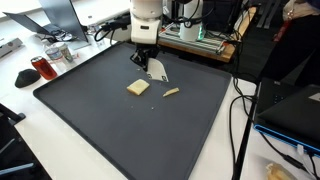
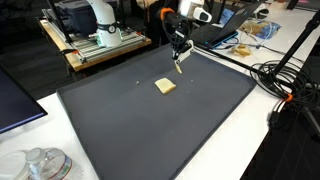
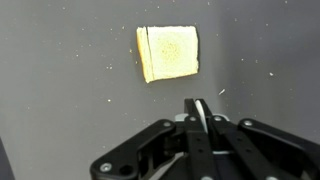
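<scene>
fingers [image 3: 192, 118] closed | yellow square piece [image 3: 168, 53] flat on dark mat [image 3: 60, 90], ahead of fingertips, not touching

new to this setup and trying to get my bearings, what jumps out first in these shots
A pale yellow square slab lies near the middle of the big dark grey mat, with a small tan sliver beside it. Close to the slab, but apart from it, is the black gripper, shut on what looks like a thin white strip.
</scene>
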Robot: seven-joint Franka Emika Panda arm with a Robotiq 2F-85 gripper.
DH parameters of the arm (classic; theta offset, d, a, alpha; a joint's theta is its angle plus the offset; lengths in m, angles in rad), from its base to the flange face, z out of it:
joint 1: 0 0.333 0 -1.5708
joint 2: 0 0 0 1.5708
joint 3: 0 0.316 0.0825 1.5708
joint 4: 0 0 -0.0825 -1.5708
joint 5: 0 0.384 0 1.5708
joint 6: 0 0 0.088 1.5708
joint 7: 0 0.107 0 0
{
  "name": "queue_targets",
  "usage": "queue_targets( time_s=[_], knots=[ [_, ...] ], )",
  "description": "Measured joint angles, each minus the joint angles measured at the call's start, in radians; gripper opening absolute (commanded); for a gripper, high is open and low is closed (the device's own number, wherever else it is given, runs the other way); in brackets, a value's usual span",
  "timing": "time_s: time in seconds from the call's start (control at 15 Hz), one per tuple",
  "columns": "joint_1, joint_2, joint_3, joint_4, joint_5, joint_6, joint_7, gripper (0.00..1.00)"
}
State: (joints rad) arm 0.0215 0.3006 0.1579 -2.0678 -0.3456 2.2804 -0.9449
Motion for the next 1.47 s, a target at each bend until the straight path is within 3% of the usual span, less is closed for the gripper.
queue_targets(
  time_s=[0.33, 1.47],
  knots=[
    [-0.021, 0.0, -0.007, -0.019, 0.137, 0.072, -0.006, 0.01],
    [-0.035, 0.119, -0.017, 0.012, 0.295, 0.193, 0.04, 0.01]
  ],
)
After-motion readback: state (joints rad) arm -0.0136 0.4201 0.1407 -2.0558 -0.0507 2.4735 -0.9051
